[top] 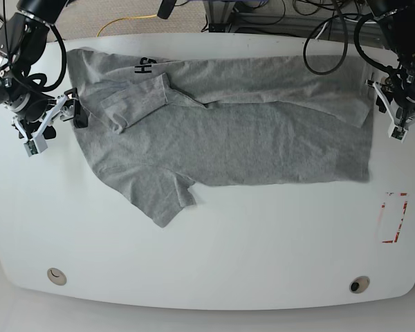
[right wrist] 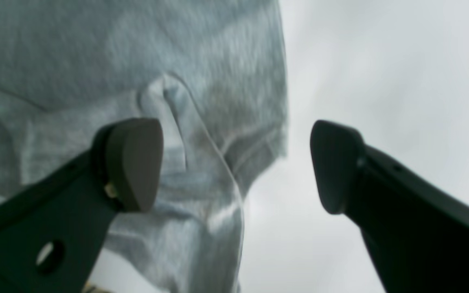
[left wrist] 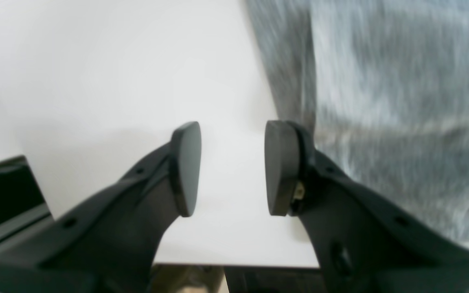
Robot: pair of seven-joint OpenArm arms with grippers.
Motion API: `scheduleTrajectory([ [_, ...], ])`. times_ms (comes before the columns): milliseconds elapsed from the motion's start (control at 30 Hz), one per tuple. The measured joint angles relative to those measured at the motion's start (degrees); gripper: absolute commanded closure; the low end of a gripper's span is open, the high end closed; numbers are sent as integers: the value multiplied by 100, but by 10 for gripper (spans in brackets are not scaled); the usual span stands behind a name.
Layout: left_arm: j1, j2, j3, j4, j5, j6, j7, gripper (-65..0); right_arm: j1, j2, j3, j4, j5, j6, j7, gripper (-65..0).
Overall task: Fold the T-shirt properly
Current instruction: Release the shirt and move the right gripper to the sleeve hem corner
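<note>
The T-shirt lies across the upper middle of the table, its top edge already folded down and one sleeve spread toward lower left. My left gripper hovers released over bare table at the right-hand hem, gripping nothing. My right gripper is likewise released, its jaws straddling the shirt's edge at the left of the base view. I judge the next fold is being set up; both grippers must lower and pinch cloth edges.
</note>
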Motion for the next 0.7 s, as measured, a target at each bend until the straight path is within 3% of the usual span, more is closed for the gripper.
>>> scheduleTrajectory([
  [200,-11,0,0,-2,2,0,17,-242,678,-214,-66,-686,-61,-17,-13,-531],
  [433,-9,2,-4,-2,2,0,15,-242,1545,-146,-295,-1729,-98,-15,61,-531],
  [700,13,2,-15,-2,7,2,15,-242,2192,42,-1204,-2728,-66,-9,907,-531],
])
